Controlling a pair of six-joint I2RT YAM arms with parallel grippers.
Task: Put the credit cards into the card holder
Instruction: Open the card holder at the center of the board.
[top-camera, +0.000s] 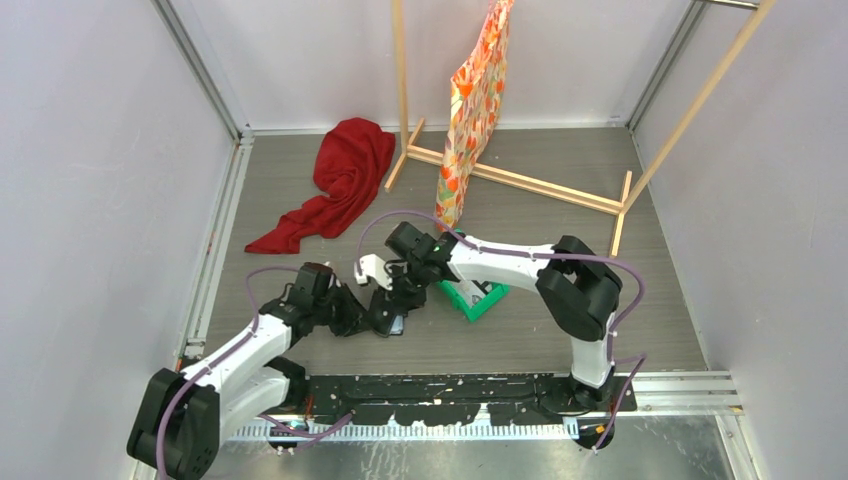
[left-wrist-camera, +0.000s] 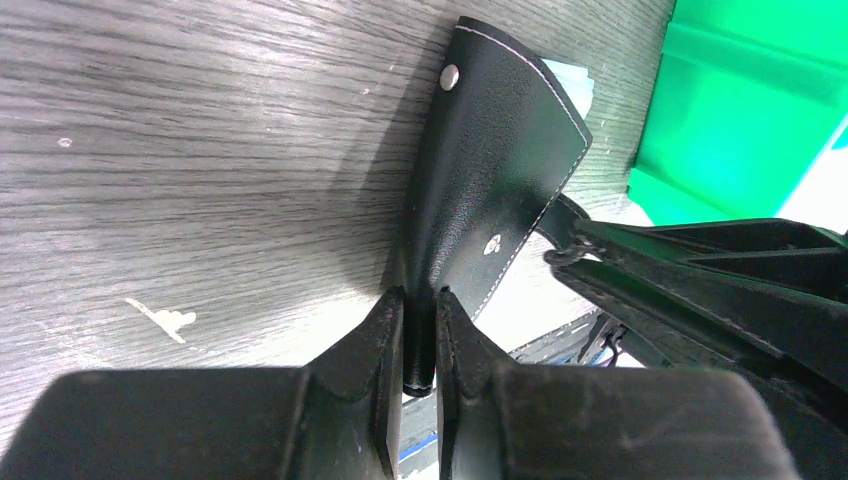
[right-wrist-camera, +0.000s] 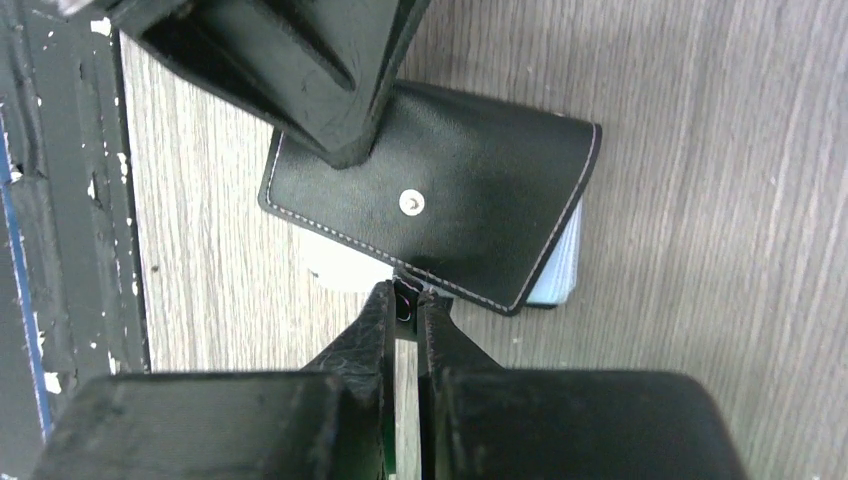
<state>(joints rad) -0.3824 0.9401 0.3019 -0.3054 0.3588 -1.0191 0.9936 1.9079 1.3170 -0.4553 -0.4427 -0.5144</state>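
The card holder (left-wrist-camera: 495, 170) is a black folded case with white stitching and a metal snap (right-wrist-camera: 410, 202), lying closed on the grey wood-grain table. Pale blue pocket pages (right-wrist-camera: 562, 268) stick out of one end. My left gripper (left-wrist-camera: 420, 300) is shut on one edge of the holder. My right gripper (right-wrist-camera: 405, 292) is shut on a small tab at the opposite long edge. In the top view both grippers, left (top-camera: 372, 318) and right (top-camera: 398, 295), meet over the holder. A white flat patch (right-wrist-camera: 340, 270) shows under the holder; I cannot tell whether it is one of the credit cards.
A green plastic tray (top-camera: 478, 298) sits just right of the grippers, also in the left wrist view (left-wrist-camera: 750, 110). A red cloth (top-camera: 340, 180) lies at the back left. A wooden rack with an orange patterned cloth (top-camera: 475, 110) stands behind. A black base strip (top-camera: 450, 395) runs along the near edge.
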